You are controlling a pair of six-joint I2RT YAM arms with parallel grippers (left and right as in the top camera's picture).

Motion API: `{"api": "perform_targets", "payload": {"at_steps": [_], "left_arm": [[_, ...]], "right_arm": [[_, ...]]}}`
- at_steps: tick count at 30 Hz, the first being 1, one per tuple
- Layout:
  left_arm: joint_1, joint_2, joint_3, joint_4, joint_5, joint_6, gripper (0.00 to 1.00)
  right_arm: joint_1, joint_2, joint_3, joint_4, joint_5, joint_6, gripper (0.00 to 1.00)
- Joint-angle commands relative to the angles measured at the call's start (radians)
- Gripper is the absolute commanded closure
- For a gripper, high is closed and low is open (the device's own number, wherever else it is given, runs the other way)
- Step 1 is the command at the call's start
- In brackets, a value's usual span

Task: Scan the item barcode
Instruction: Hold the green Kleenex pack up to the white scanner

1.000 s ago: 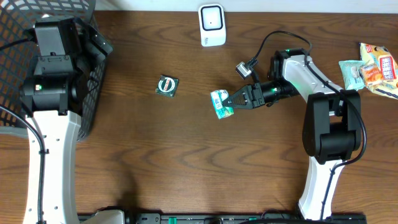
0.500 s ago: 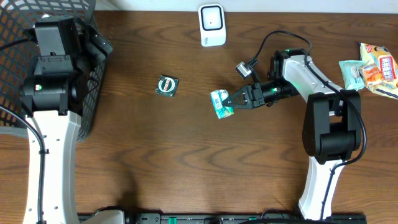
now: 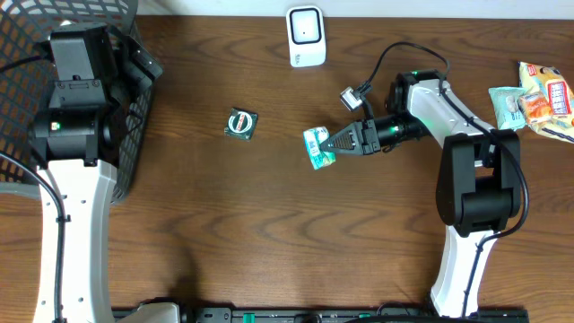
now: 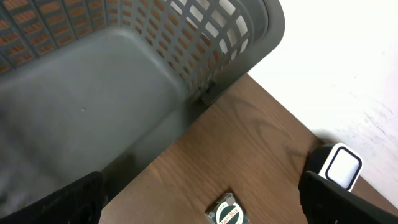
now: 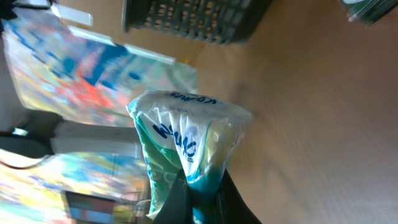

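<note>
My right gripper [image 3: 335,143] is shut on the end of a teal and white plastic packet [image 3: 317,148], holding it just above the middle of the table. In the right wrist view the packet [image 5: 186,140] bulges out above the pinching gripper [image 5: 202,198]. The white scanner [image 3: 305,36] stands at the table's far edge, well apart from the packet, and shows at the left wrist view's right side [image 4: 339,165]. My left gripper [image 3: 143,65] hovers open and empty by the basket; in its own view the gripper [image 4: 202,190] spreads wide above a small green box [image 4: 227,213].
A grey mesh basket [image 3: 18,36] fills the left end, also seen close up [image 4: 124,68]. The small green box [image 3: 240,123] lies left of centre. Several snack packets [image 3: 538,97] sit at the right edge. A black cable [image 3: 386,61] loops over the right arm.
The right gripper and its packet have edged very slightly toward the far side. The left arm has not moved.
</note>
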Motion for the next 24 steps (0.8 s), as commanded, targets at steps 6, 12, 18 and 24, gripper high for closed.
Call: {"api": "perform_targets", "payload": {"at_steps": [6, 12, 18, 24], "left_arm": [[0.004, -0.005, 0.002, -0.003, -0.002, -0.011, 0.02], [0.004, -0.005, 0.002, -0.003, -0.002, -0.012, 0.02], [0.004, -0.005, 0.002, -0.003, -0.002, -0.012, 0.02], [0.004, -0.005, 0.002, -0.003, -0.002, -0.012, 0.02]], "right_arm": [[0.045, 0.009, 0.013, 0.488, 0.360, 0.801, 0.99], [0.095, 0.009, 0.160, 0.526, 0.845, 0.978, 0.99], [0.182, 0.009, 0.365, 0.527, 1.353, 0.952, 0.99], [0.260, 0.010, 0.420, 0.777, 1.686, 0.800, 0.99]]}}
